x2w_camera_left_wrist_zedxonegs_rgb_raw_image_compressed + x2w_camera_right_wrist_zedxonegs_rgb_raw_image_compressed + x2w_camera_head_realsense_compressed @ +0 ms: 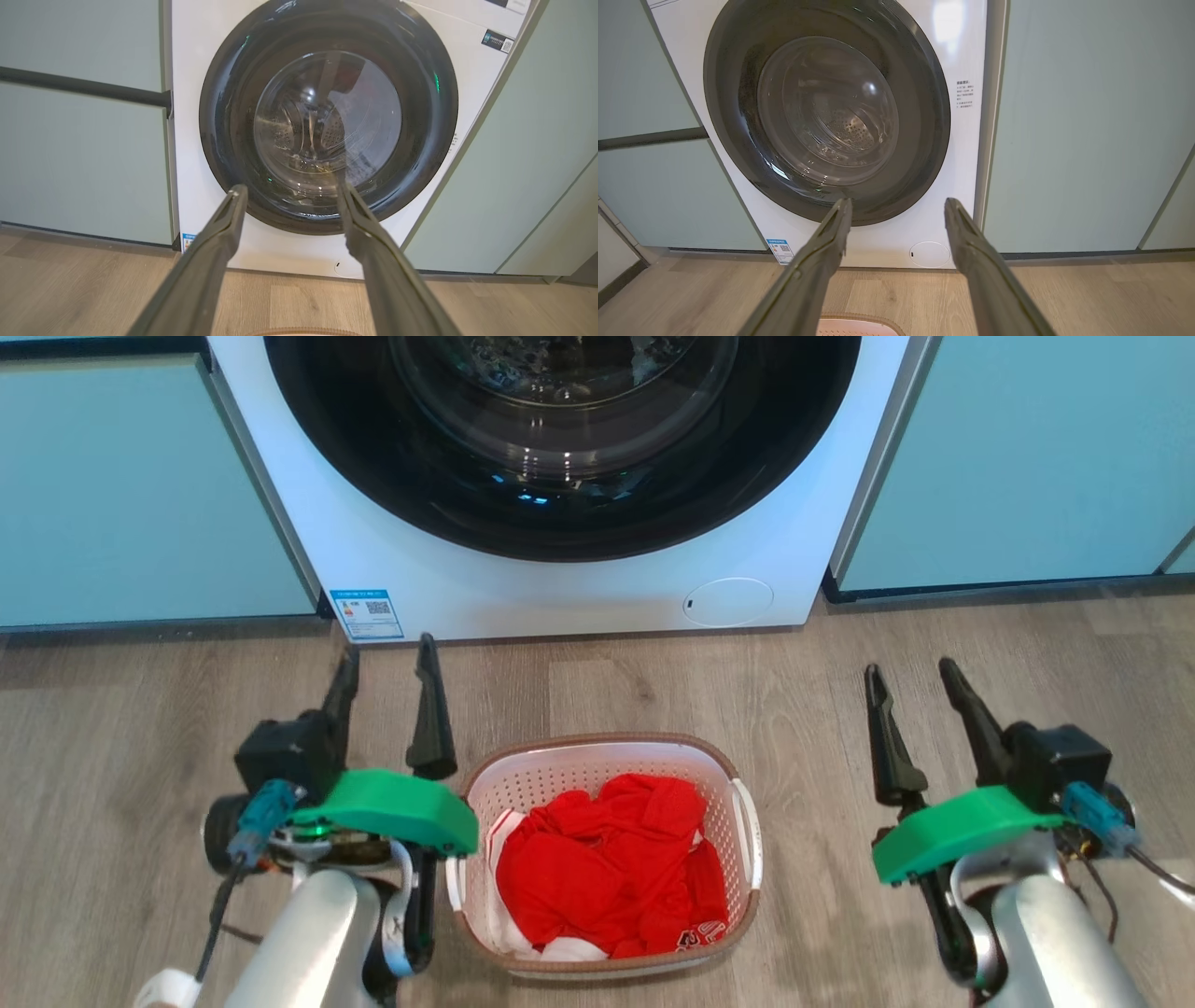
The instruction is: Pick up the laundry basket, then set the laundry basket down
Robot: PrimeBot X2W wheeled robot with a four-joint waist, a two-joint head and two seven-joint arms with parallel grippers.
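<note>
**Head view.** Item: laundry basket [551, 782], white perforated plastic with a brown rim. It stands on the wooden floor [653, 681] at 6 o'clock from the washing machine [560, 593] and is part-filled with red clothes [607, 868].
- Left gripper [388, 649]: at the basket's 10 o'clock, near its rim, jaws spread and empty.
- Right gripper [909, 667]: at 2 o'clock, farther off, jaws likewise spread and empty.
- Handling, by judgement: light, with a stiff shell that may flex and a soft, loose load, so carry it level.
- Best hold: the white side handles [750, 831] at 9 and 3 o'clock, one per arm.

**Left wrist view.** The left gripper [289, 186], jaws spread, points at the washer door. The basket rim [303, 332] is a sliver at 6 o'clock.

**Right wrist view.** The right gripper [899, 203], jaws spread, faces the washer. The basket edge [859, 327] lies at 6 o'clock.
</note>
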